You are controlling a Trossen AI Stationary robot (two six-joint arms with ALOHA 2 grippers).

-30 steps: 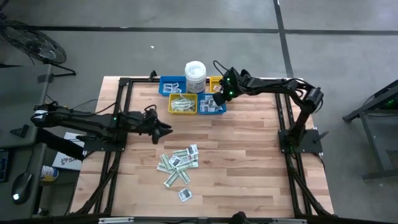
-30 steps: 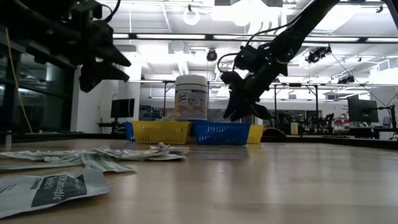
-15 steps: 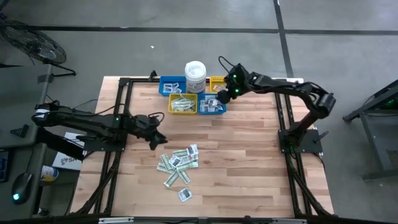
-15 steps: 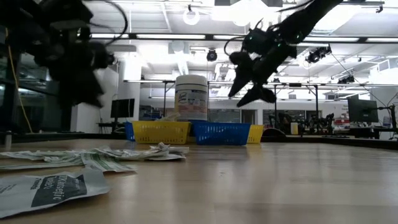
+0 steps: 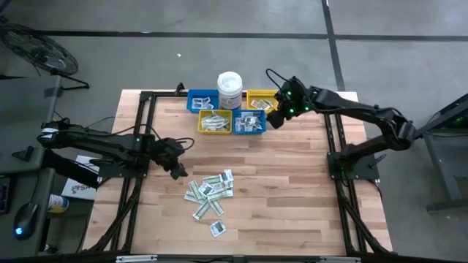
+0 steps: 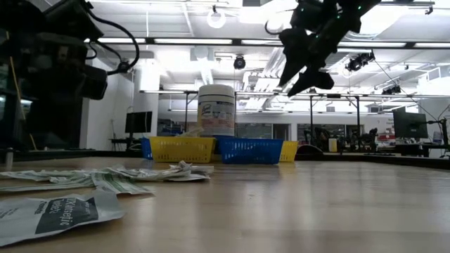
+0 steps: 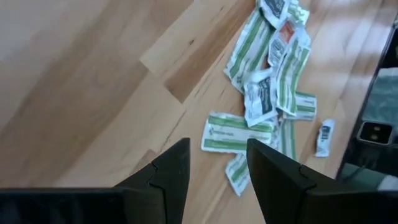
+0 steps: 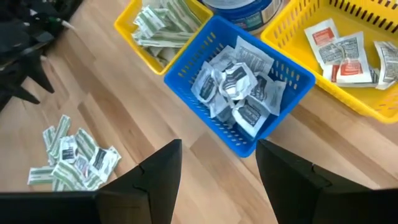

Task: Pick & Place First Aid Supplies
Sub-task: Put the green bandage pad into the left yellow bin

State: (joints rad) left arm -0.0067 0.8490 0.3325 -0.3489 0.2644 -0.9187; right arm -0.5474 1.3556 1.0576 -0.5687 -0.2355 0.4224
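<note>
Left end effector (image 7: 214,171) wide, empty, above paper packets (image 7: 264,93); thin, light, floppy, we judge; pinch an overhanging edge; right end effector (image 8: 217,171) wide, empty.

You look straight down on the counter (image 5: 292,183); a level camera shares its packets (image 6: 105,177); wrist cameras peer close.

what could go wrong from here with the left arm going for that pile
The packets in the loose pile overlap, so the open left tool may pinch two at once or push the heap aside. Flat paper on the table gives little edge to catch. The right tool, open and empty by the blue bin, could clip it when turning back.
</note>
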